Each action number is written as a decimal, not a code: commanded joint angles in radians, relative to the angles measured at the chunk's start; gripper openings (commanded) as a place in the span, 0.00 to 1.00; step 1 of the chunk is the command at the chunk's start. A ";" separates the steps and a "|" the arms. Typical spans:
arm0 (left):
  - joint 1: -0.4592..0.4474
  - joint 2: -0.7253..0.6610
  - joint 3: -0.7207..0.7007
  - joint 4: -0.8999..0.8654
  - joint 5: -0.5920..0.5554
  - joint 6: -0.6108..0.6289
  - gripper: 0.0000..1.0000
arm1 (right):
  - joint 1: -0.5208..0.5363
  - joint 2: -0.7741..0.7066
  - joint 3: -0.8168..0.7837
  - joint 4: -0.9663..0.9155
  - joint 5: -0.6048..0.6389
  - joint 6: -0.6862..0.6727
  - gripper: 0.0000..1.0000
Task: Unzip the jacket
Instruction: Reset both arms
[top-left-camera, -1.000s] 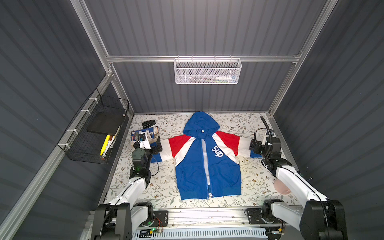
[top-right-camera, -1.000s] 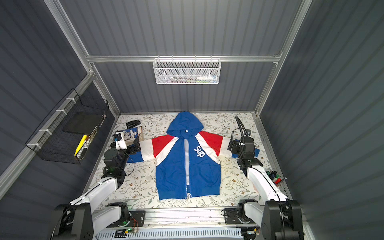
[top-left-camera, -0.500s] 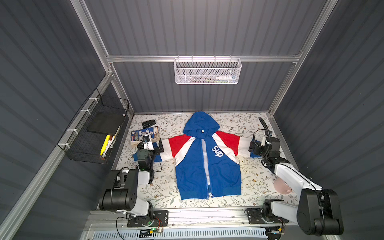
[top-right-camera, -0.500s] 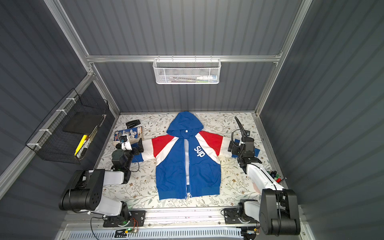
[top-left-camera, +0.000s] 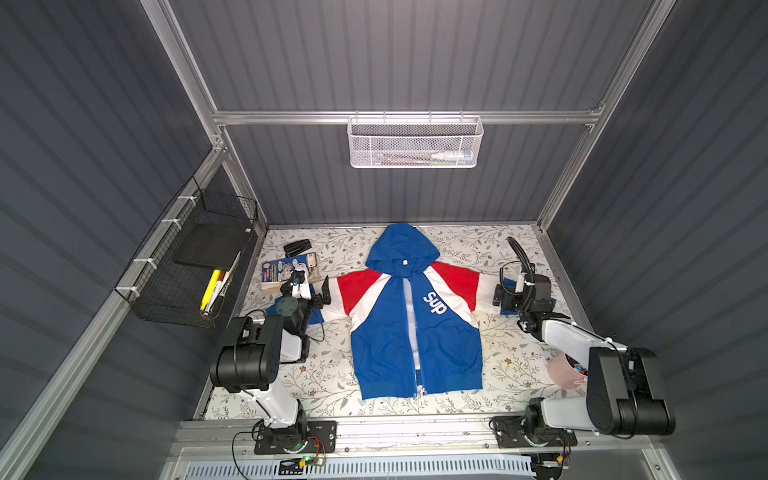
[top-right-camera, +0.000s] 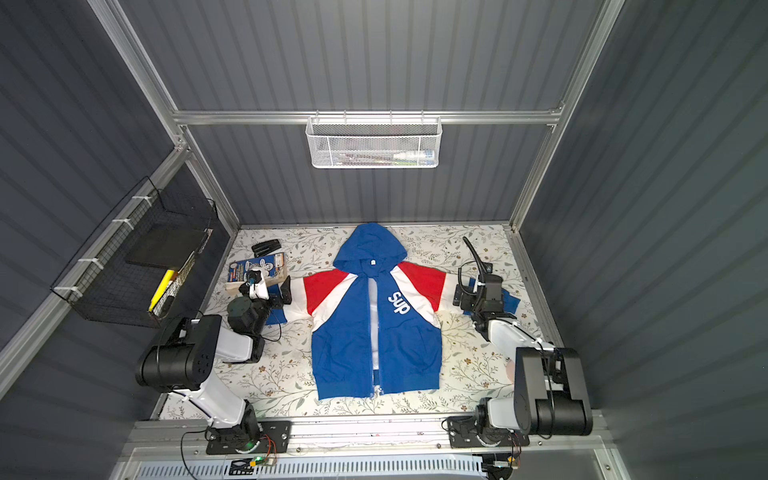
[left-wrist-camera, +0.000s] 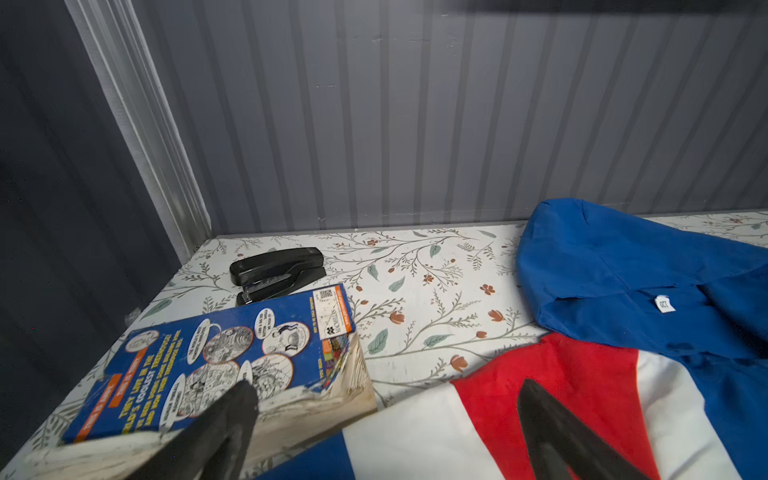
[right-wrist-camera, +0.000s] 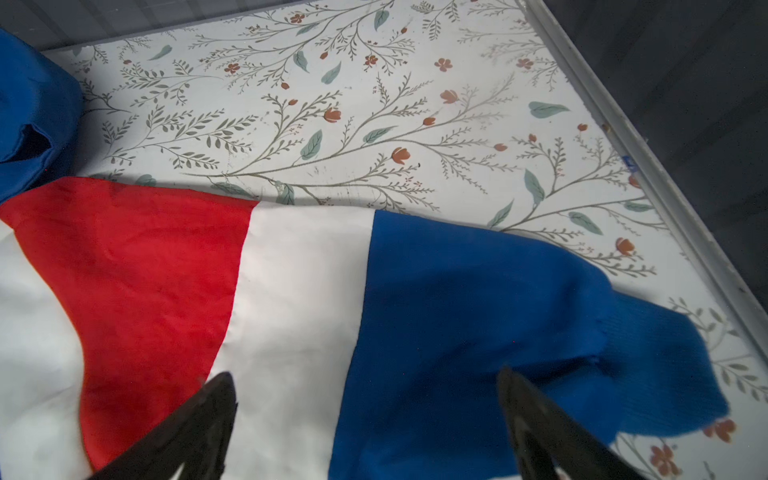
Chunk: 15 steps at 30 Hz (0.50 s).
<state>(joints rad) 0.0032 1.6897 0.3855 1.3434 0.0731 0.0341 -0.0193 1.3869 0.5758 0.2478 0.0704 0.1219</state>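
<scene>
The left tool (left-wrist-camera: 386, 419) is hanging with its jaws spread wide over the red and white band of one sleeve, pinching nothing. The right tool (right-wrist-camera: 365, 411) is likewise standing spread and empty above the other sleeve. Both are sitting well apart from the front zip.

The small royal-blue hooded jacket with red and white shoulder panels (top-left-camera: 382, 345) is lying front-up in the middle of the floral-patterned bench (top-left-camera: 324, 374). Its hood is pointing toward the rear wall and its sleeves are stretching out to either side.

In both top views a white strip of lining is showing down most of the front, while the lowest stretch by the hem is showing blue inner fabric between the open edges. I am judging the zip undone all the way to the hem.

Only the top views are showing the zip line; the wrist views are showing mostly sleeve, with none of the zip. The left wrist view is adding a worn blue paperback book (left-wrist-camera: 216, 357) and a black stapler (left-wrist-camera: 276, 270). The right wrist view is revealing the ribbed blue cuff (right-wrist-camera: 648, 353).
</scene>
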 joint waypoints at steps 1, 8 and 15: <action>0.019 0.008 0.026 -0.031 0.011 -0.008 0.99 | -0.002 0.020 0.004 0.083 -0.033 -0.025 0.99; 0.015 0.007 0.019 -0.033 -0.122 -0.056 0.99 | -0.003 0.072 -0.001 0.174 -0.056 -0.043 0.99; -0.012 0.010 0.031 -0.054 -0.180 -0.037 0.99 | -0.008 0.167 -0.007 0.357 -0.130 -0.049 0.99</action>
<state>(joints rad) 0.0048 1.6897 0.3996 1.3087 -0.0624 -0.0036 -0.0212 1.5238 0.5758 0.4992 -0.0154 0.0921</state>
